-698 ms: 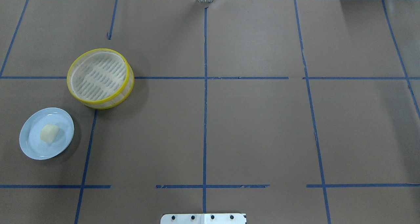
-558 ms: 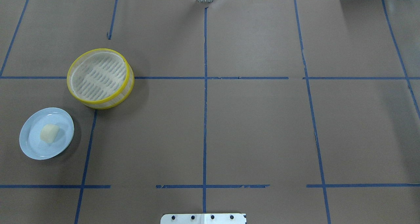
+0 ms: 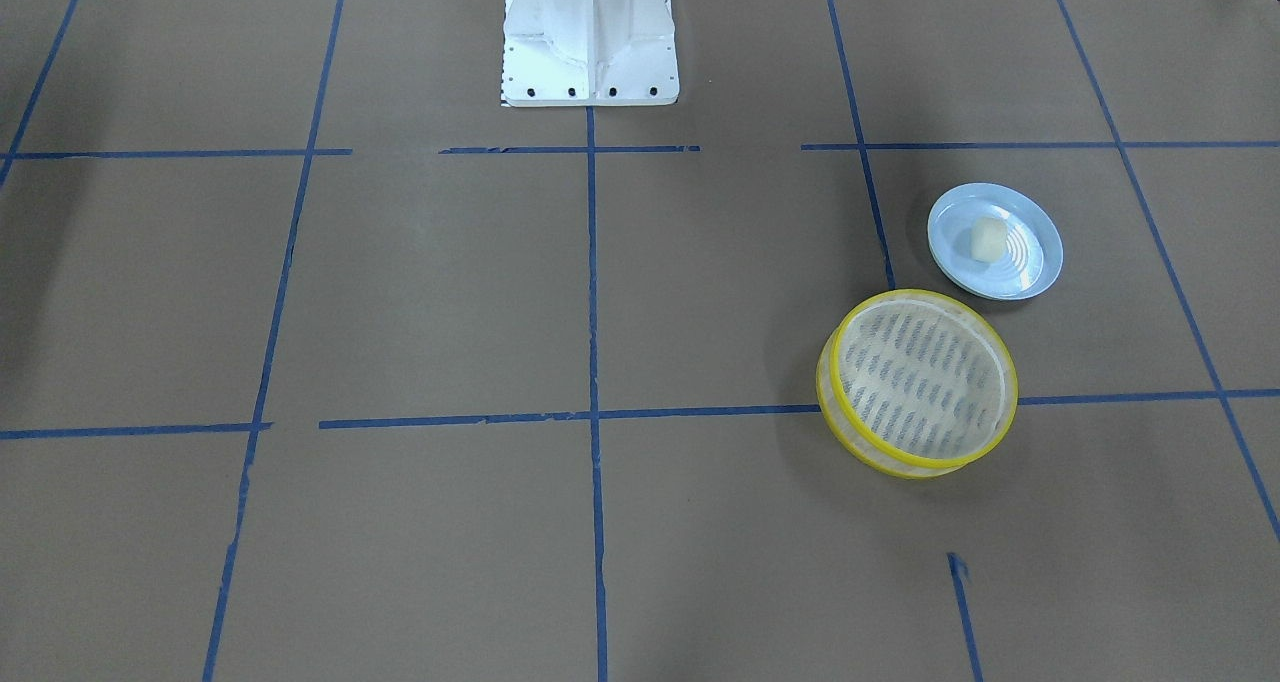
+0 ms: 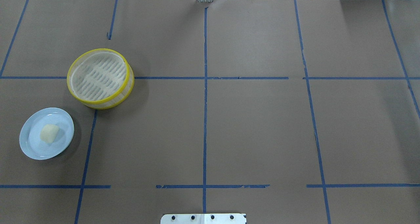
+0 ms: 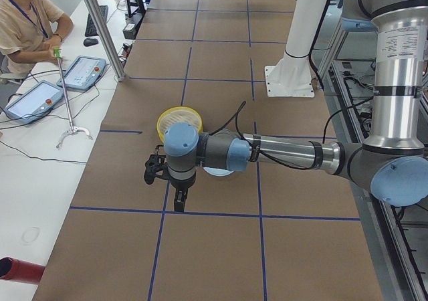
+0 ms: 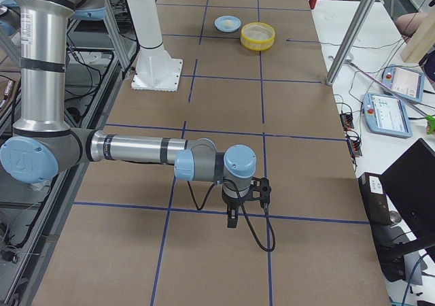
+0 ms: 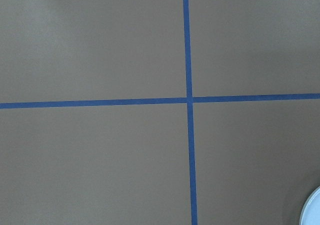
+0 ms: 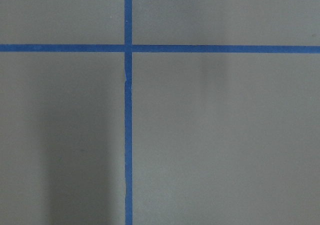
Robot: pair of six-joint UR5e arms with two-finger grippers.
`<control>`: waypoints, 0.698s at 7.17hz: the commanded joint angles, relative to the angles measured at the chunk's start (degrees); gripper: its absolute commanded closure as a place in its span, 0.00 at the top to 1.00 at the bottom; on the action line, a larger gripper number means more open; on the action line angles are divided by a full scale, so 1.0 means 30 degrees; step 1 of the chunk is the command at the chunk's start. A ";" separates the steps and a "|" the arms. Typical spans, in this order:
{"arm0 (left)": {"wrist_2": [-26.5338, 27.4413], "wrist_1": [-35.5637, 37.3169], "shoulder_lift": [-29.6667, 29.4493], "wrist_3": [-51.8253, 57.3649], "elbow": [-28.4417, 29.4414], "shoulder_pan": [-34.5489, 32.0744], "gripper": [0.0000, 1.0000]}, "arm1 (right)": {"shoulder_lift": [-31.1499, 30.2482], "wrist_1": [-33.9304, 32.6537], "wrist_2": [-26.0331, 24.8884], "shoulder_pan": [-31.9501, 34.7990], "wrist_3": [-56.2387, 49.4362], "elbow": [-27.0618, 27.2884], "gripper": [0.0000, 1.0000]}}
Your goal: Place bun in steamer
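Observation:
The bun (image 4: 49,133) is a small cream-white lump lying on a pale blue plate (image 4: 32,151) at the table's left front; it also shows in the front-facing view (image 3: 987,239). The steamer (image 4: 98,75), with yellow rims and a slotted base, stands empty just behind and to the right of the plate, as the front-facing view (image 3: 918,377) also shows. My left gripper (image 5: 179,199) shows only in the exterior left view, hanging above the table beside the plate; I cannot tell whether it is open or shut. My right gripper (image 6: 232,217) shows only in the exterior right view, far from both; its state is unclear too.
Brown paper with a blue tape grid covers the table. The white robot base (image 3: 590,32) stands at the middle of the robot's side. A sliver of the plate (image 7: 312,212) shows in the left wrist view's corner. An operator (image 5: 23,20) sits at a side desk.

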 commanded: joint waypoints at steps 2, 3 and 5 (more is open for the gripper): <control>-0.0021 -0.3891 0.0432 0.0063 0.1396 0.1097 1.00 | 0.0001 0.0000 -0.0001 0.0000 0.0000 0.0000 1.00; -0.0080 -0.5185 0.0492 -0.0807 0.1432 0.2374 1.00 | 0.0001 0.0000 -0.0001 0.0000 0.0000 0.0000 1.00; 0.0007 -0.7754 0.0696 -0.6115 0.0907 0.5098 1.00 | 0.0001 0.0000 -0.0001 0.0000 0.0000 0.0000 1.00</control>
